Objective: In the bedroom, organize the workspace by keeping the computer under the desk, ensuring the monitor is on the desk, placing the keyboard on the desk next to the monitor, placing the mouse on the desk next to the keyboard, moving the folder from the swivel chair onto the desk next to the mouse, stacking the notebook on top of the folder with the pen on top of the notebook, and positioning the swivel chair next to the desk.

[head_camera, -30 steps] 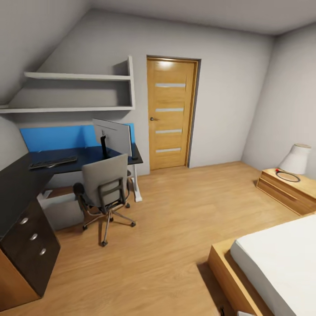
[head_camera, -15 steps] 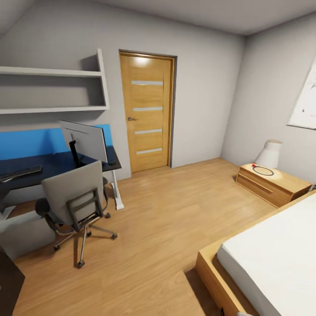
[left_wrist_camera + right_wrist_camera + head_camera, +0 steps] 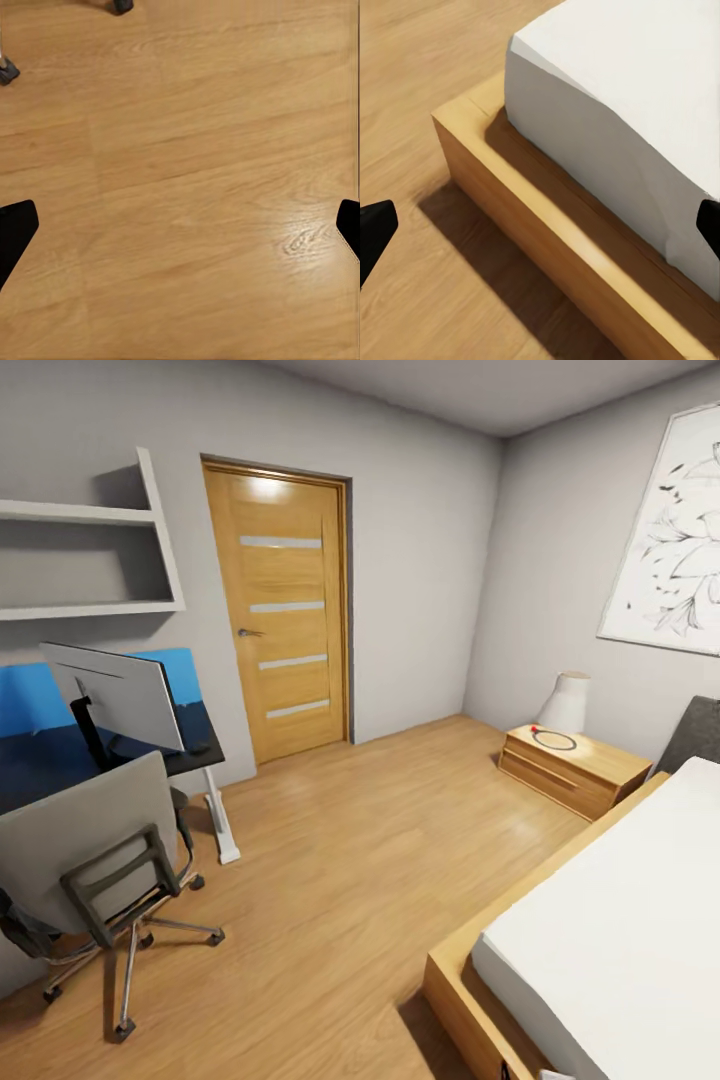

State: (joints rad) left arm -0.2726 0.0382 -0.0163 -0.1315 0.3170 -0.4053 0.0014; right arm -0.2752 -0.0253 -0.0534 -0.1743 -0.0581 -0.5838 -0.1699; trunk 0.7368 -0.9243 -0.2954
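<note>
In the head view, the swivel chair (image 3: 85,860) stood at about 8 o'clock, its grey fabric back turned to the camera over a black frame and a silver base on castors. Just behind it was the desk (image 3: 190,758), glossy black on top with a blue back panel and a white leg. On the desk stood the monitor (image 3: 118,696), its pale silver back showing above a black stand. White wall shelves (image 3: 90,560) hung at 10 o'clock. A wooden door (image 3: 282,610) with four frosted strips stood shut at 11 o'clock. Light wood floor (image 3: 350,860) ran through the middle. At 3 o'clock a wooden nightstand (image 3: 570,768) bore a white lamp (image 3: 566,703) and a dark ring with a red spot. A framed line drawing (image 3: 672,540) hung above it. The bed (image 3: 620,930), a smooth white mattress in a wooden frame, lay at 4 o'clock.

The left wrist view added grained floor planks and two dark castors at the frame's edge. The left gripper (image 3: 180,232) was spread wide, its black fingertips (image 3: 15,229) at opposite edges, nothing between them.

The right wrist view added the bed's corner up close: rounded mattress over a boxy wooden rail. The right gripper (image 3: 540,232) was likewise spread wide and held nothing.
</note>
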